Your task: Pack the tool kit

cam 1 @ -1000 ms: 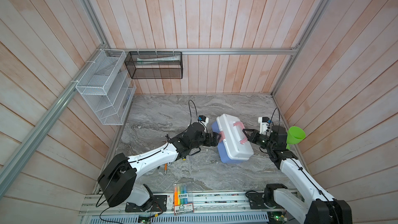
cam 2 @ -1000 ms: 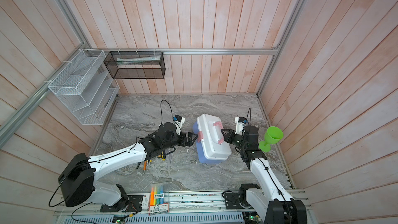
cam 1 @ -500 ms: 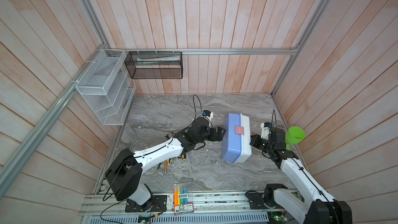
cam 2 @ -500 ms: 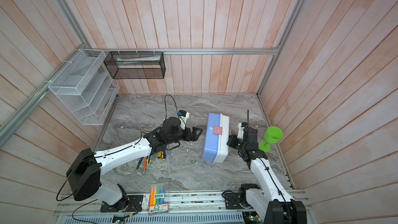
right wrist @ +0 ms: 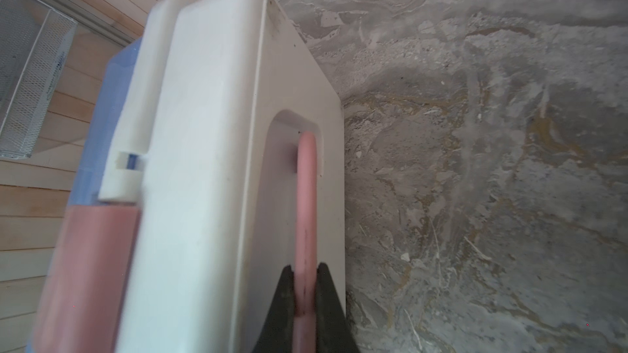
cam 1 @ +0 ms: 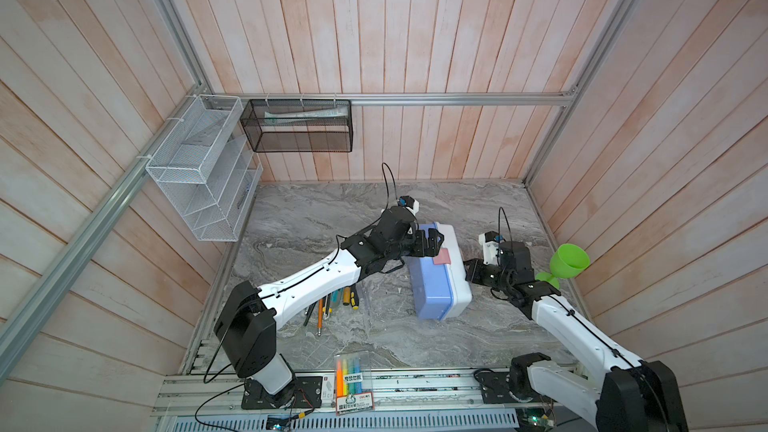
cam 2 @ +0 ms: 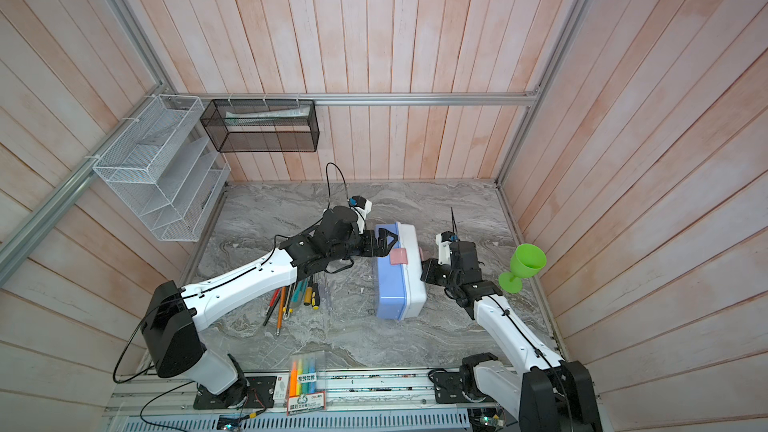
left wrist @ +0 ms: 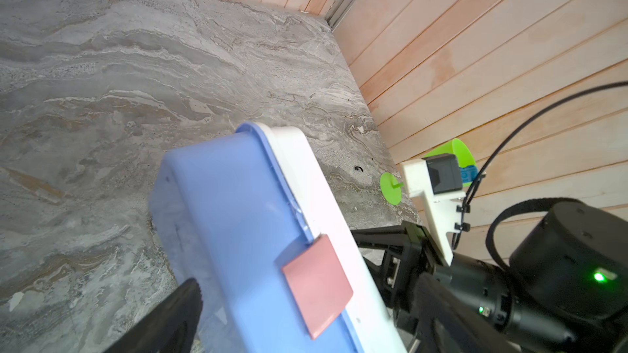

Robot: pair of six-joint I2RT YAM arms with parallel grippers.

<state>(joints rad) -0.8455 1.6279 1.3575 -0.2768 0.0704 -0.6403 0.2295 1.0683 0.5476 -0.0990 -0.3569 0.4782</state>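
Now my open left jaws have reached the case (cam 1: 432, 284) on its side; right jaws pinch its handle (right wrist: 306, 198); marble tabletop (cam 1: 311, 218), wooden walls (cam 1: 374, 35).

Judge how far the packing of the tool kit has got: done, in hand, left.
Done: nothing visibly packed; the screwdrivers lie loose on the table. In hand: the case stands on its side, lid closed, the right gripper shut on its pink handle, the left gripper open by its blue base. Left: probably lay the case flat, open it, load them, close it.
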